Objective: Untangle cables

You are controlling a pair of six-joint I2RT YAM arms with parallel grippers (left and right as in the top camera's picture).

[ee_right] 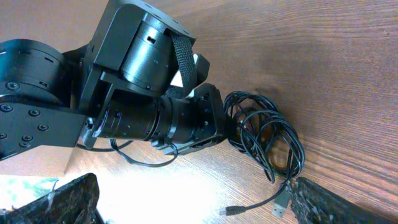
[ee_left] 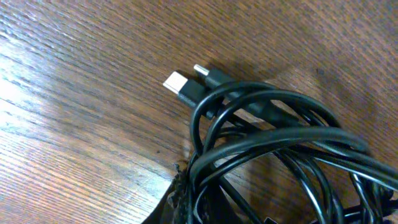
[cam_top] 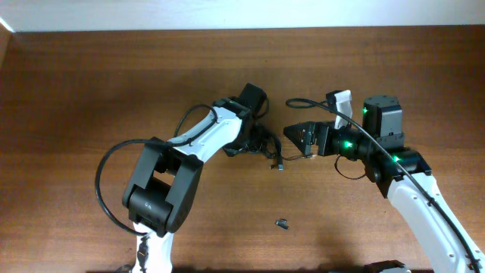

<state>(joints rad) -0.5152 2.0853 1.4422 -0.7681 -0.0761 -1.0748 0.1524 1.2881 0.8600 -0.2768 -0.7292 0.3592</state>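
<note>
Item: cables (cam_top: 267,144). One black tangled clump on the counter (cam_top: 106,76), centre of the overhead frame, with a loose plug tail trailing downward.
Left pincer (cam_top: 255,141): against the clump's left edge. It grips the clump.
Right pincer (cam_top: 298,135): spread wide, empty, just right of the clump and pointing left at it.
Judgement: the clump lies between both, and the left arm is nearer.
</note>
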